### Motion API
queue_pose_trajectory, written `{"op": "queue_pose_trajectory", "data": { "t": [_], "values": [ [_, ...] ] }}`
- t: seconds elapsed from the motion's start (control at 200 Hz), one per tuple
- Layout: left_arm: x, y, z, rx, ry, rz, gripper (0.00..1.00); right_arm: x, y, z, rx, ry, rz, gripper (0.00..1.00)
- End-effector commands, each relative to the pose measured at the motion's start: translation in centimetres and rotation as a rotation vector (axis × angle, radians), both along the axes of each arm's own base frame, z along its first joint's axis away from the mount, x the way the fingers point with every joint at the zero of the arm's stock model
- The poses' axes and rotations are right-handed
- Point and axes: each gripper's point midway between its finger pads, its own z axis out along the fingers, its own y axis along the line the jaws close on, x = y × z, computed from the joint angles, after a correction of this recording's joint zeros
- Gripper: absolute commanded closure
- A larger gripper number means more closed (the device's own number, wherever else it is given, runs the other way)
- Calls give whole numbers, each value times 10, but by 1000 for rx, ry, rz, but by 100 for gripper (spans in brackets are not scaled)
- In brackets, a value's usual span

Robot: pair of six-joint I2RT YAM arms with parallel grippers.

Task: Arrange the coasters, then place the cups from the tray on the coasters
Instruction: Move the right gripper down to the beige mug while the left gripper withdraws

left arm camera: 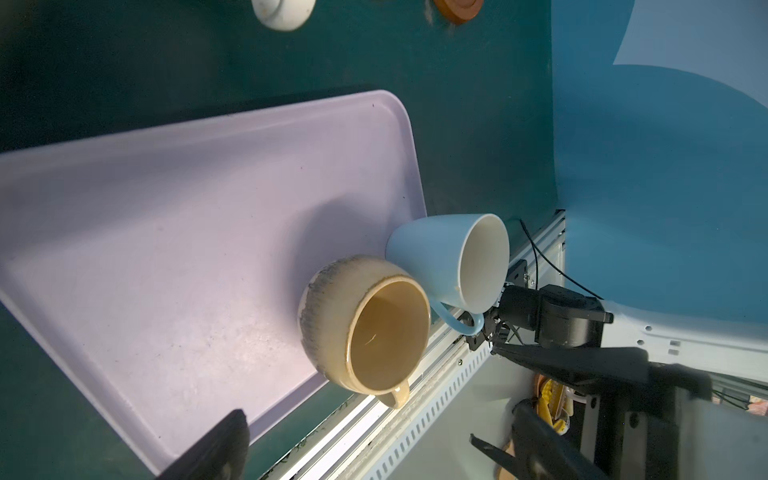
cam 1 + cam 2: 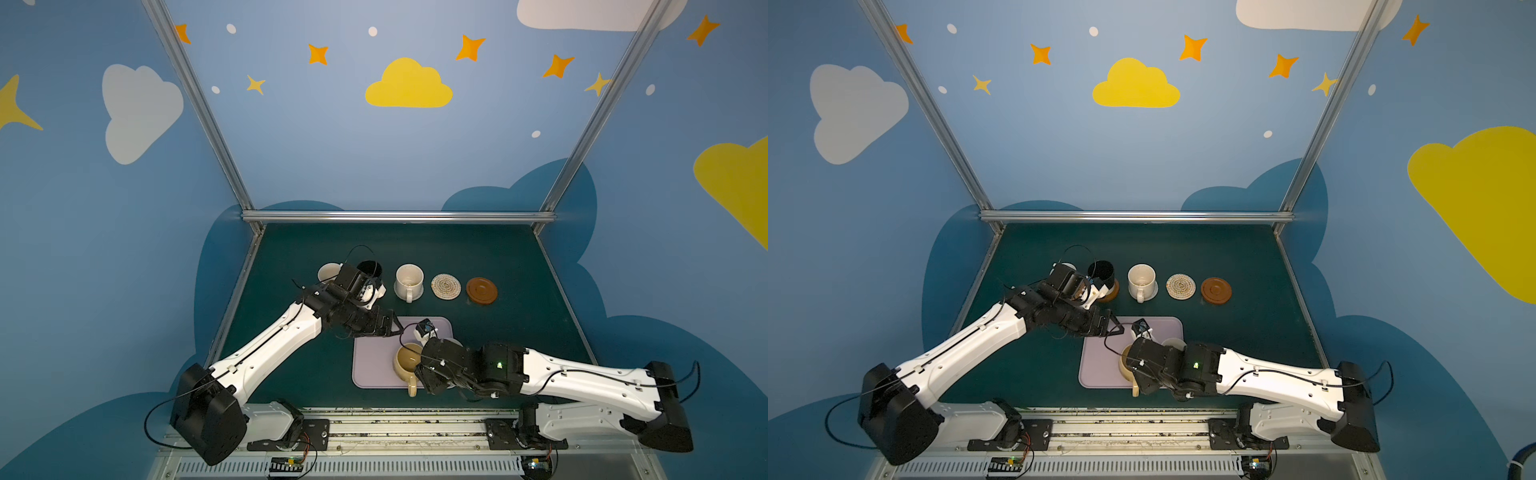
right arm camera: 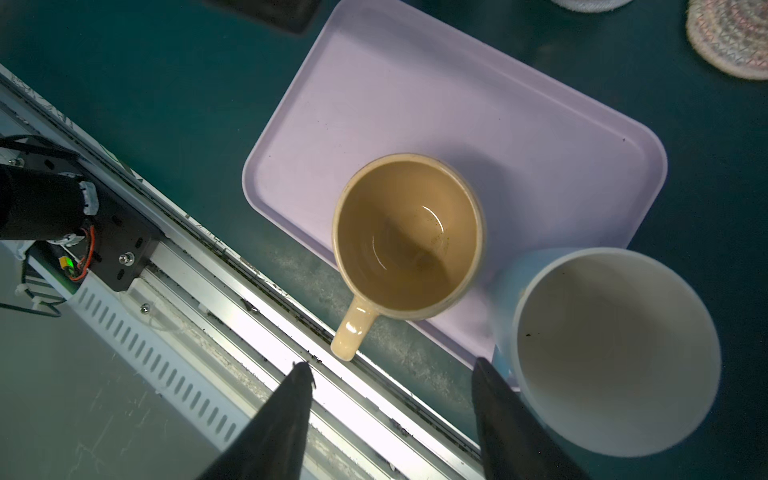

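The step in hand looks to be the pick of the mustard mug. The light blue mug [image 3: 615, 353] stands at the 4 o'clock side of the lilac tray [image 2: 374, 365], with the mustard mug [image 3: 407, 237] just beside it at its 8 o'clock.

The right gripper [image 3: 390, 364] is posed low at about the blue mug's 6 o'clock. Its jaws stand part open with a clear gap between them, and they clamp nothing. One finger lies right against the blue handle [image 1: 459, 322]. The other is well off toward the mustard mug's handle. Whether the blue handle sits fully inside the gap I cannot tell.

To do this well, I would:
- Nudge the gripper toward 9 o'clock until the mustard mug's handle is centred.
- Close near where the handle meets the wall, so the glazed mug cannot swing.
- Keep the free finger off the blue mug's handle.
- Lift straight up until the base clears the low rim, holding the mug upright.

Two coasters lie bare. From the tray, the beige woven coaster [image 2: 446, 286] is at 1 o'clock, and the brown wooden coaster [image 2: 482, 291] is between 1 and 2 o'clock. Either suits this arm. Set the mug down centred.

The left gripper [image 2: 395, 327] hovers wide open and empty over the tray's 11 o'clock edge. A carry toward 1 o'clock should pass clear of it.
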Motion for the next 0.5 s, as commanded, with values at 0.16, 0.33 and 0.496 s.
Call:
{"op": "queue_pose_trajectory", "data": {
  "t": [0.16,0.33,0.496],
  "values": [
    [-12,11,-5,-5,25,34,2,-19,19,-19,18,77,9,42],
    [-14,19,-14,-48,94,114,2,-23,23,-31,7,99,3,45],
    [-21,24,-14,-75,102,124,3,-26,14,-44,-42,132,-23,46]
  ]
}}
